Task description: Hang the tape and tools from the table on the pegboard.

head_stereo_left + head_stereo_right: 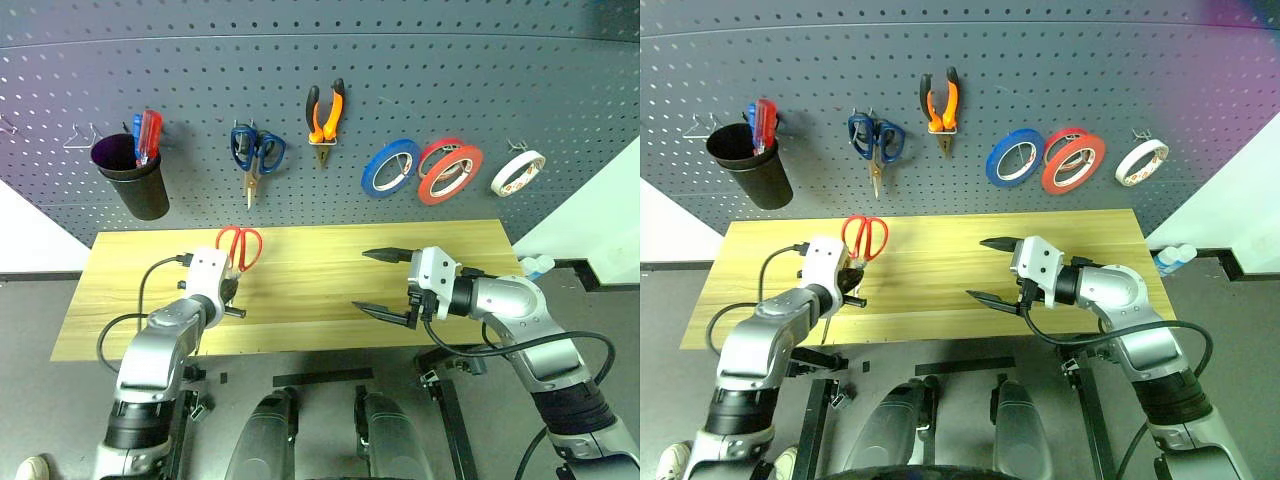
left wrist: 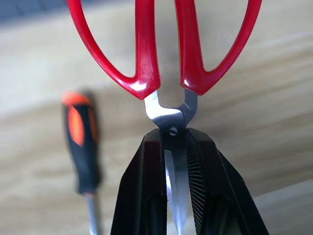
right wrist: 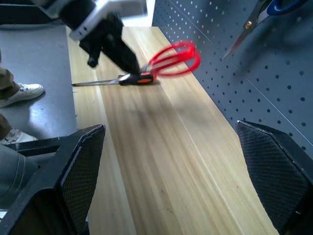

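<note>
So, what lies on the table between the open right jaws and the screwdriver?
Nothing: in the right wrist view, bare table planks run from the right gripper up to the screwdriver lying flat.

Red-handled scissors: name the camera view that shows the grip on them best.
Left wrist view: the red-handled scissors are close up, blades clamped between the left gripper fingers. The eye views show just the red handles above that gripper; the right wrist view shows them blurred, far down the table.
</note>
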You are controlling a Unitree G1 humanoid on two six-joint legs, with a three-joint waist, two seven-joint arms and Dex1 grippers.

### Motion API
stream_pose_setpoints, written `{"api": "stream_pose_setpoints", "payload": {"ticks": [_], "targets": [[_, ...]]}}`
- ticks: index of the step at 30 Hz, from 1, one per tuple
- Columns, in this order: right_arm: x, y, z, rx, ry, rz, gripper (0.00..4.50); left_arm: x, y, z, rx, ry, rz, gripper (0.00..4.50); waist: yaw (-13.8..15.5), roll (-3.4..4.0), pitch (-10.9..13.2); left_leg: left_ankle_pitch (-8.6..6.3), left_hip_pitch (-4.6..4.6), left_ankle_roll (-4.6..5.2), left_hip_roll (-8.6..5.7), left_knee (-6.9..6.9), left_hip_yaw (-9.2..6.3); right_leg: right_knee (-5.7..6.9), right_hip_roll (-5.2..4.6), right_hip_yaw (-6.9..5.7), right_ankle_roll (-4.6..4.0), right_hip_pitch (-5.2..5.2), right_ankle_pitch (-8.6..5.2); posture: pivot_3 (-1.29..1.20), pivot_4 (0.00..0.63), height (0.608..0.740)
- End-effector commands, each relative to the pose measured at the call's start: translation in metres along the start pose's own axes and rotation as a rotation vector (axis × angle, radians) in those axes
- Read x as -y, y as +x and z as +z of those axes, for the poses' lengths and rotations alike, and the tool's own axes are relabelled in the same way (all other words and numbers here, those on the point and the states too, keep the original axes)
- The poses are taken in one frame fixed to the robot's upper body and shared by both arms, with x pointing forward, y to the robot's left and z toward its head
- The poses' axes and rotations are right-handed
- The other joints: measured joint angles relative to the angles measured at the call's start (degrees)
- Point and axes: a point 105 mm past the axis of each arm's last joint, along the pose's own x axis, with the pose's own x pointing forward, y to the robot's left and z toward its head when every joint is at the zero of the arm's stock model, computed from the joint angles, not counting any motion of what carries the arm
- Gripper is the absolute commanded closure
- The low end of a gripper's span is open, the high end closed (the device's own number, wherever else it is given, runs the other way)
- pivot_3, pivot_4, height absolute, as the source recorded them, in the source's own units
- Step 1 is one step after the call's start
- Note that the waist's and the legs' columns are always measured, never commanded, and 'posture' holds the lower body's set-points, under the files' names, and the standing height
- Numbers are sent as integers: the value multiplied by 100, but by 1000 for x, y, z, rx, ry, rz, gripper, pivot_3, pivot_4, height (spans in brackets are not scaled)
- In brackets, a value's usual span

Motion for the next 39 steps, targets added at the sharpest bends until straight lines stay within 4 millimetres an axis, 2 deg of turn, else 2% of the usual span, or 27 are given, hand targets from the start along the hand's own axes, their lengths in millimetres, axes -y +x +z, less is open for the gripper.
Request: {"api": "stream_pose_setpoints", "payload": {"ticks": [1, 8, 15, 18, 22, 26, 35, 39], "targets": [[8, -7, 16, 62, -27, -13, 0, -6, -25, 36, 282, 21, -77, 4241, 4, 0, 0, -1, 0, 1, 0, 0, 1, -2, -1, 3, -1, 0, 0, -1, 207, 727], [12, -13, 26, 121, 58, -11, 0, -33, -68, 73, 655, -35, -83, 4241, 14, 1, -1, -1, -4, 4, 1, -1, 1, -6, -3, 3, -4, -2, -1, 8, 198, 727], [14, -13, 26, 118, 64, -15, 0, -38, -83, 92, 760, -50, -170, 4241, 22, 1, -2, 0, -4, 6, 1, 2, 2, -4, 2, -5, 9, -2, 6, 7, 192, 727], [15, -13, 28, 130, 65, -23, 0, -43, -76, 104, 771, 20, -130, 4241, 38, 1, -3, 0, -3, 6, 0, 2, 2, 0, 5, -6, 16, -2, 10, 7, 188, 727], [17, -13, 30, 147, 71, -28, 0, -40, -59, 117, 760, 138, -97, 4241, 109, 1, -5, 1, -2, 5, 0, 7, 4, 5, 10, -8, 17, -1, 11, 5, 185, 727], [20, -15, 48, 222, 107, -30, 0, -34, -46, 127, 763, 222, -82, 4241, 117, 0, -6, 1, -3, 6, -1, 6, 6, 5, 13, -8, 19, -1, 12, -6, 180, 727], [25, -24, 88, 387, 144, -40, 0, -24, -23, 121, 722, 314, -76, 4241, 105, -1, -10, 1, -2, 6, 0, 6, 5, 7, 15, -8, 21, -2, 13, -22, 174, 727], [23, -23, 94, 401, 148, -33, 0, -26, -16, 118, 703, 333, -60, 4241, 107, -2, -13, 1, -2, 6, 0, 7, 5, 8, 15, -8, 21, -2, 13, -24, 170, 727]]}}
